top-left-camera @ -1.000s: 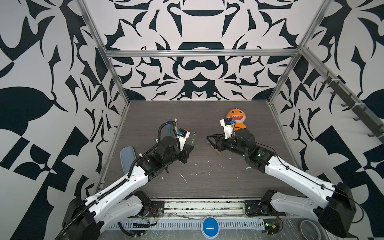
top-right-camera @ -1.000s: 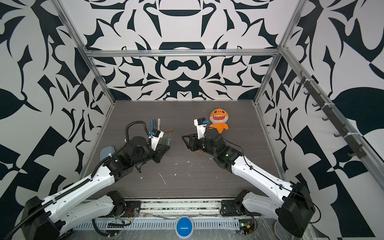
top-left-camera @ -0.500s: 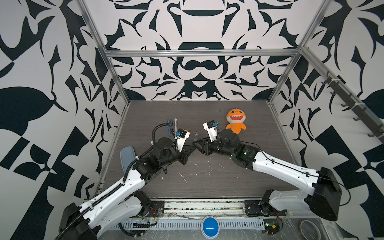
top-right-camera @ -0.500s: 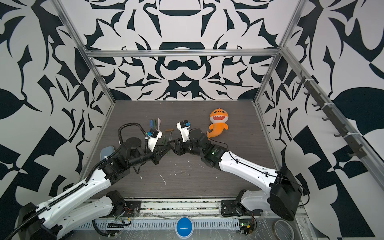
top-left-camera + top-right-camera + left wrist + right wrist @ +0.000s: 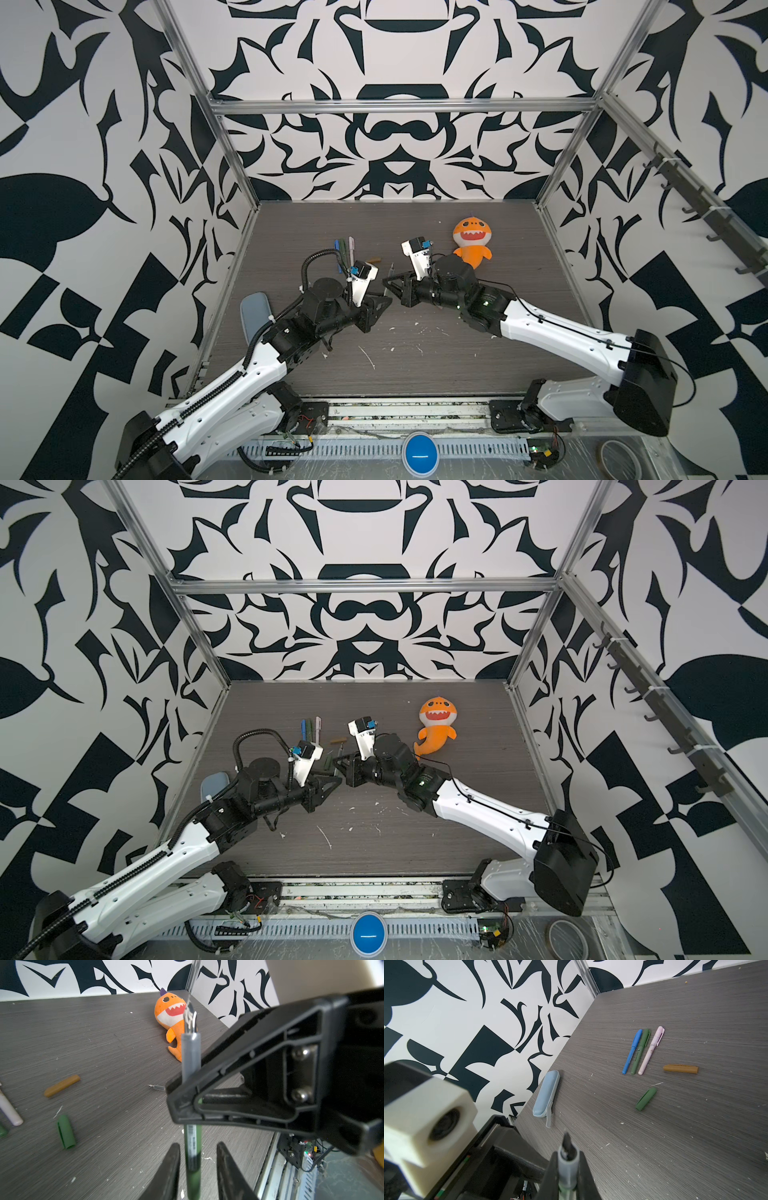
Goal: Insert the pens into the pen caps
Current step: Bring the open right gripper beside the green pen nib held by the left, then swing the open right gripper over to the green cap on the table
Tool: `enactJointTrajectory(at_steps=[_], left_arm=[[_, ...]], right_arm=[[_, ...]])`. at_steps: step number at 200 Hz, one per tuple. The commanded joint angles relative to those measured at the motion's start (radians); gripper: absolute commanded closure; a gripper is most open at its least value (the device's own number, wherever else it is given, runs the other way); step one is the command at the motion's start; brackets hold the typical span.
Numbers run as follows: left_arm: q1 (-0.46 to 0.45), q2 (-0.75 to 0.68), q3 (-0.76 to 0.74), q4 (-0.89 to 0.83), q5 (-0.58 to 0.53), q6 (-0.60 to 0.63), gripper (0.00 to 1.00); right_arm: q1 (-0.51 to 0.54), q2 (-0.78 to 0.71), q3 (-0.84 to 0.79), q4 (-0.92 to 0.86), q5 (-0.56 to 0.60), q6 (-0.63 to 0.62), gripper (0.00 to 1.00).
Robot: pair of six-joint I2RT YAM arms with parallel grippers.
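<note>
A dark green pen [image 5: 193,1147] with a grey grip section [image 5: 190,1053] stands between the two grippers above the table. My right gripper [image 5: 568,1154] is shut on that grey section, and the dark nib sticks out past its fingertips. My left gripper [image 5: 197,1145] is open, with a gap on each side of the pen's barrel. In both top views the left gripper [image 5: 384,301] and the right gripper [image 5: 388,284] meet tip to tip at mid-table. A loose green cap [image 5: 646,1098] and a mustard cap [image 5: 680,1068] lie on the table. Blue [image 5: 632,1051], green [image 5: 640,1051] and pink [image 5: 651,1049] capped pens lie side by side.
An orange plush shark [image 5: 471,243] lies at the back right. A pale blue pencil case [image 5: 546,1093] sits by the left wall. A thin metal-tipped piece [image 5: 156,1087] lies on the table, partly hidden behind the right finger. White flecks dot the table.
The right arm swung left to meet the left gripper and its jaws closed on the pen's grey section. The left gripper's jaws have opened off the barrel.
</note>
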Motion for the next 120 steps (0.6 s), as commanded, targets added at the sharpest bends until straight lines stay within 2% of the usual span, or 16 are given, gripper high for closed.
enactJointTrajectory(at_steps=[1,45,96,120], left_arm=[[-0.001,-0.009,-0.005,-0.029,-0.006,-0.002,0.66],[-0.001,-0.001,-0.008,-0.008,0.003,-0.009,0.76],[-0.001,0.028,-0.006,0.007,0.028,-0.021,0.75],[-0.001,0.018,-0.003,0.003,0.006,-0.026,0.84]], right_arm=[[0.003,-0.033,0.044,0.045,0.016,-0.01,1.0],[0.004,-0.018,0.049,0.058,-0.01,-0.002,1.0],[0.007,-0.007,0.042,0.099,-0.038,0.023,1.0],[0.008,-0.004,0.037,0.107,-0.04,0.026,1.0]])
